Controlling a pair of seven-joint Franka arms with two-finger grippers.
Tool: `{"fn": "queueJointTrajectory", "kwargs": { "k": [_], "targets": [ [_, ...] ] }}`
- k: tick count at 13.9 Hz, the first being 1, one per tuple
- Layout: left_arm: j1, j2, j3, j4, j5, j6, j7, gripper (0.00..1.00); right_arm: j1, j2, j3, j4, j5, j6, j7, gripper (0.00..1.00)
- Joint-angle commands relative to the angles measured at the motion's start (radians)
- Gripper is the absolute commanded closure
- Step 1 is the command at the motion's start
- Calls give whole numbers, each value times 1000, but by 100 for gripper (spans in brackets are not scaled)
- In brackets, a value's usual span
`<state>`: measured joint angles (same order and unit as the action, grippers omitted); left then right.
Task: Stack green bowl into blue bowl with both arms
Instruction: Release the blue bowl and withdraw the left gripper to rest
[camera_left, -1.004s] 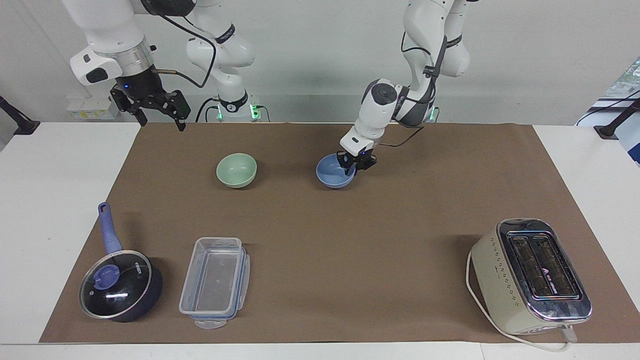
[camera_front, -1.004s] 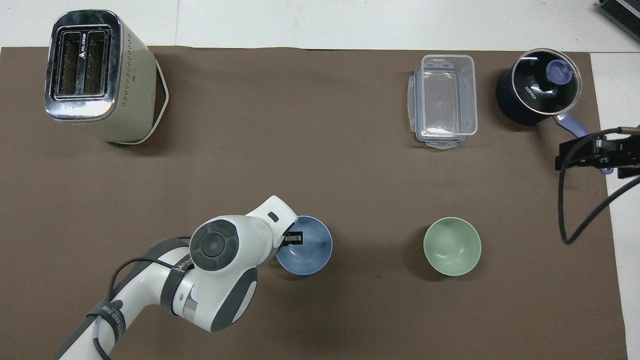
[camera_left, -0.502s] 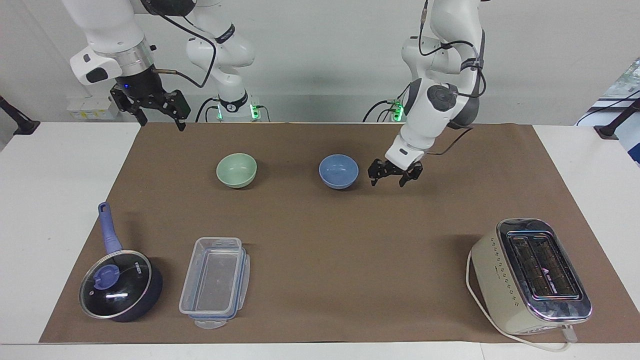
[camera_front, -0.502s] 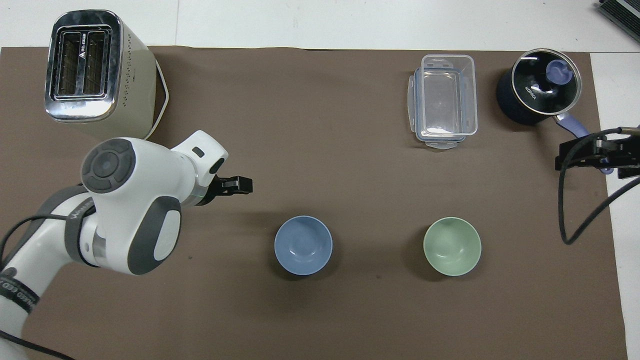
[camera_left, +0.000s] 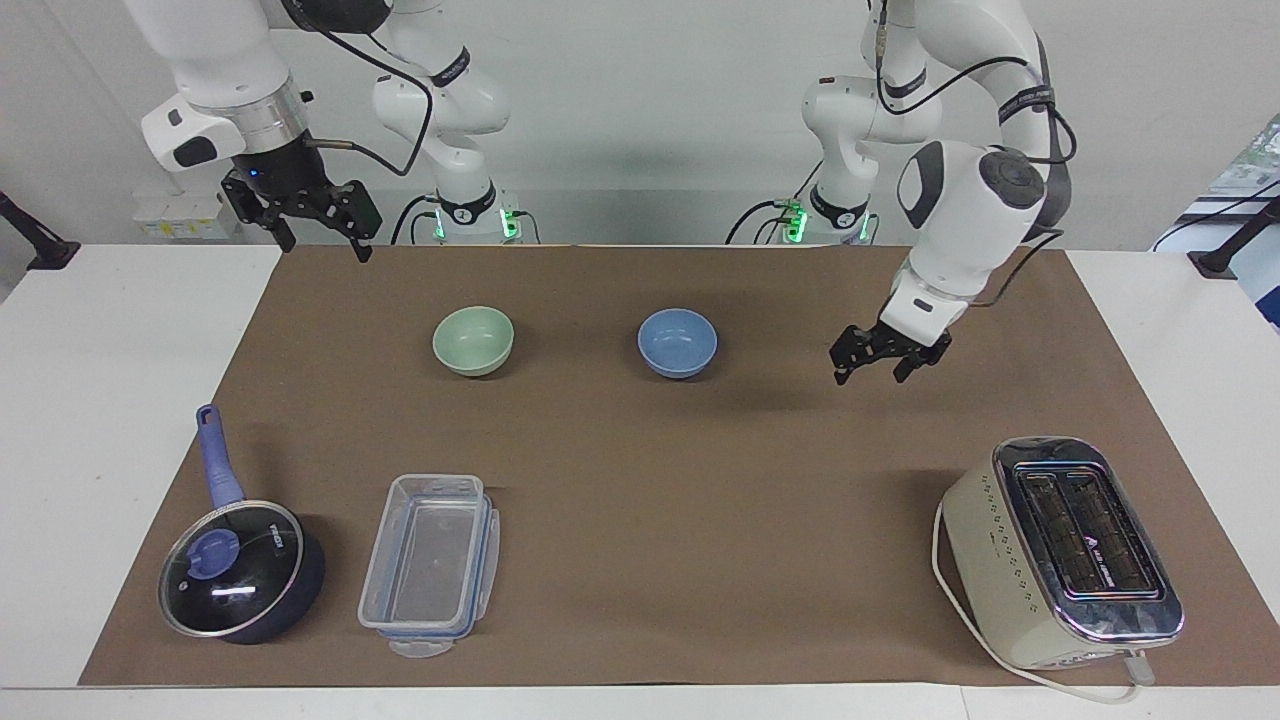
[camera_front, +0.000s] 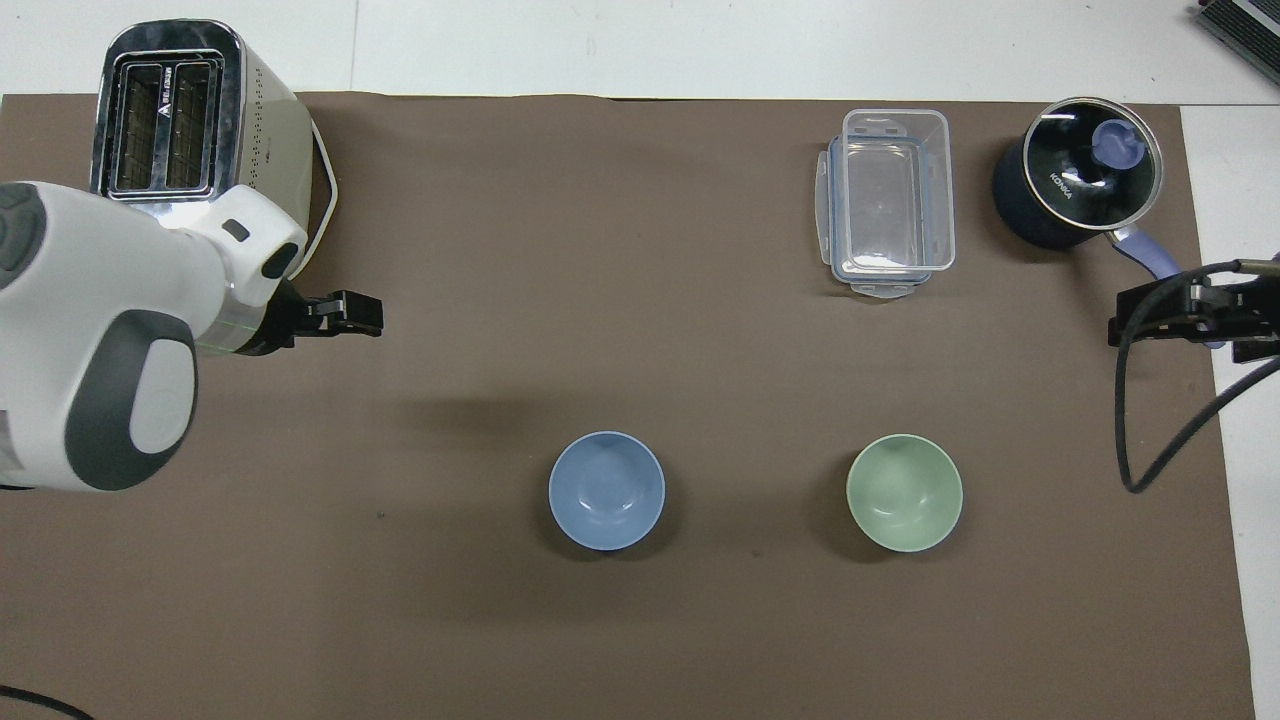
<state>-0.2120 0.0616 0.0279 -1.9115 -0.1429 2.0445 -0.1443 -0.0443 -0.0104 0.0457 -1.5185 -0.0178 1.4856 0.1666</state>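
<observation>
Two bowls sit side by side on the brown mat (camera_left: 640, 480) covering the desk (camera_left: 100, 400), neither stacked in the other. Reading the facing view from its left edge: the right end effector (camera_left: 318, 238) hangs in the air over the mat's corner at the right arm's end, fingers apart and empty, where it was a second ago; this arm waits. The saucepan (camera_left: 245, 572) and the clear container (camera_left: 430, 565) lie farther from the robots. The green bowl (camera_left: 474, 341) comes next, upright and untouched, same spot as before. The blue bowl (camera_left: 677, 343) stands beside it, toward the left arm's end, now free; a second ago the left end effector was at its rim. That left end effector (camera_left: 880, 366) has since drawn away and hangs over bare mat between the blue bowl and the toaster (camera_left: 1062, 552), fingers apart, holding nothing. How high it is above the mat is hard to judge, though its shadow suggests it is clear of the surface.
</observation>
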Motion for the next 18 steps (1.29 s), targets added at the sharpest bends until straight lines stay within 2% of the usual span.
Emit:
{"fn": "queueJointTrajectory", "kwargs": {
  "k": [1,4,8,13,16,18],
  "targets": [
    [71,-2,-9,69,28,-99,104,0,-26,-91,5,-144,32,77,-1,0],
    [124,1,-9,190,86,-232,204,0,-31,-152,5,-271,33,146,-29,0],
    [146,4,-8,348,163,-433,221,0,-26,-166,5,-422,35,243,-59,0],
    [164,-9,-8,344,158,-434,213,0,-16,-169,5,-649,87,413,-96,0],
    [161,-9,-9,345,158,-432,213,0,-19,-167,5,-820,128,574,-171,0],
    [164,-9,-9,344,158,-432,213,0,-17,-169,5,-865,134,620,-193,0]
  ]
}}
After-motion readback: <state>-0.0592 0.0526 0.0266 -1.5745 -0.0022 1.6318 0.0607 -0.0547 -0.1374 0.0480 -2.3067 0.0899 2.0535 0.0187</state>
